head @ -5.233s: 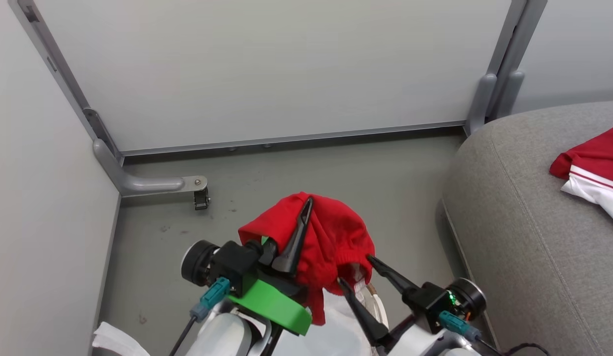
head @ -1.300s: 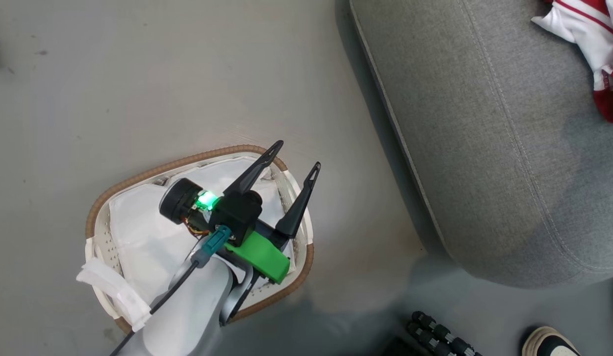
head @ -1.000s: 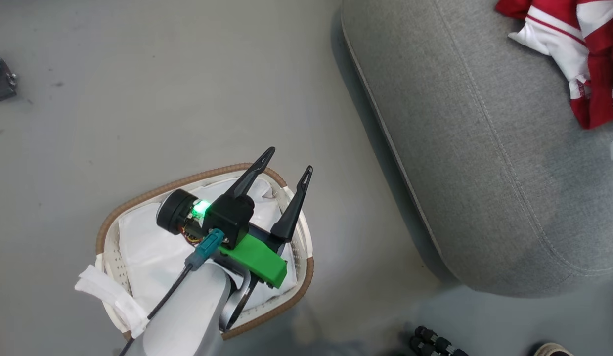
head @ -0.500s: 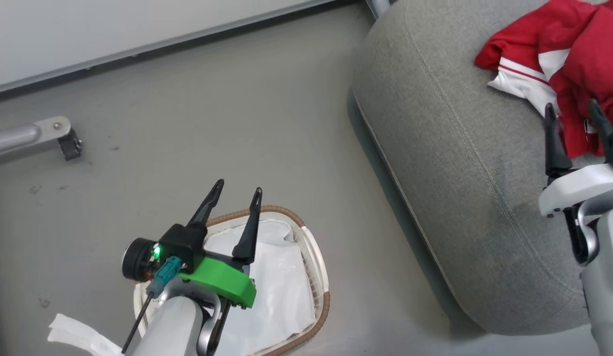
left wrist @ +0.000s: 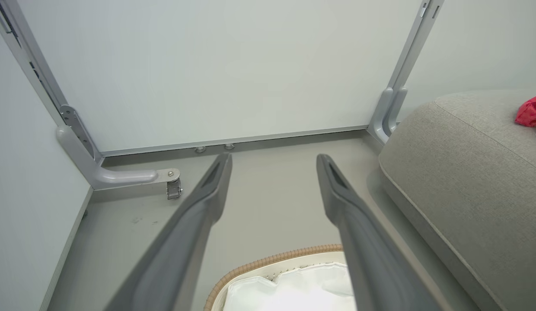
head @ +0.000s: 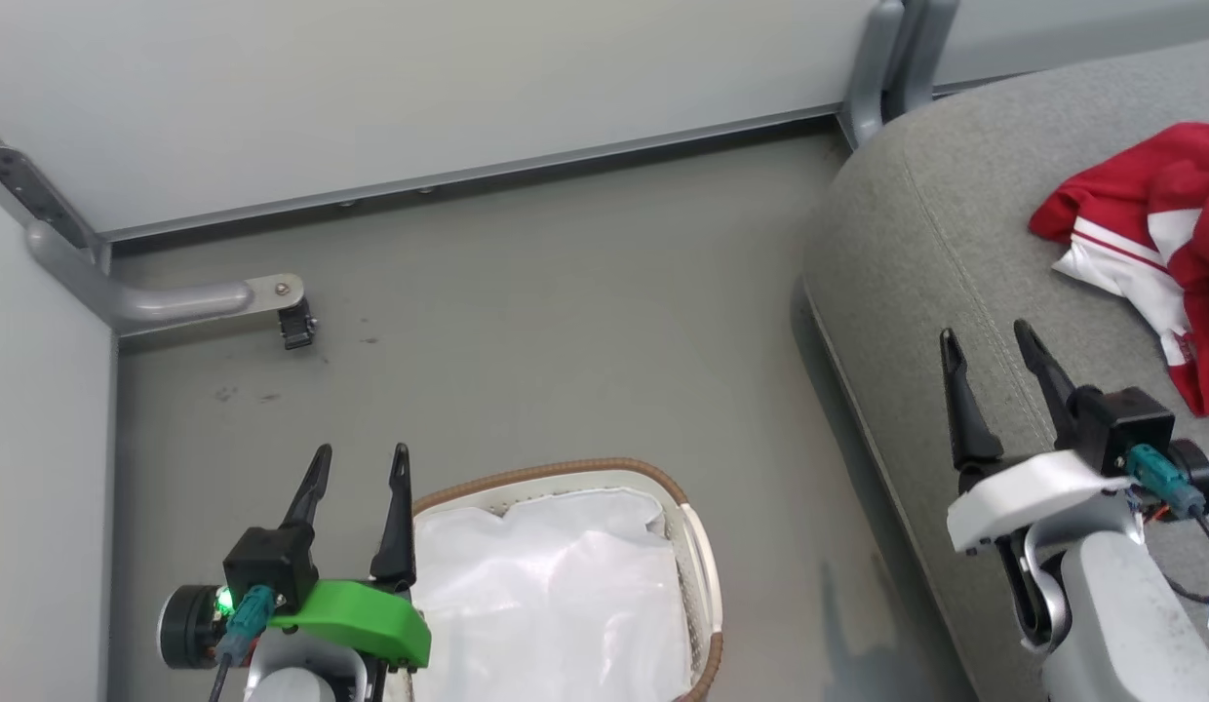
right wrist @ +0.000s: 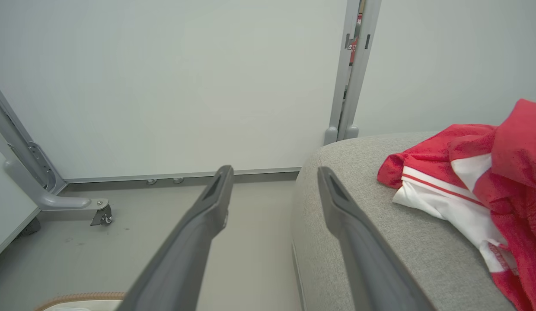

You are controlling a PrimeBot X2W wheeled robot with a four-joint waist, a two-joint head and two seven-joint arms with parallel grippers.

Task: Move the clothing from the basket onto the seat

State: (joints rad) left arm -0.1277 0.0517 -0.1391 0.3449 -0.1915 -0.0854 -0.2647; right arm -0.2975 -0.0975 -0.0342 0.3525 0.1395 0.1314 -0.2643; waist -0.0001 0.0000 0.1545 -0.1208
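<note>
With left gripper (head: 361,450) and right gripper (head: 985,331) spread empty, a reach into the basket (head: 565,468) risks snagging its liner (head: 556,585), clothes (head: 1131,185) lying on the seat (head: 916,244).

Pale grey partition panels (head: 419,88) in grey metal frames close off a grey floor (head: 565,322), faintly scuffed. A curved metal foot (head: 175,302) with a small black caster (head: 297,327) rests on it. The light is even.

Both end effectors (head: 361,463) (head: 990,341) open, empty.
</note>
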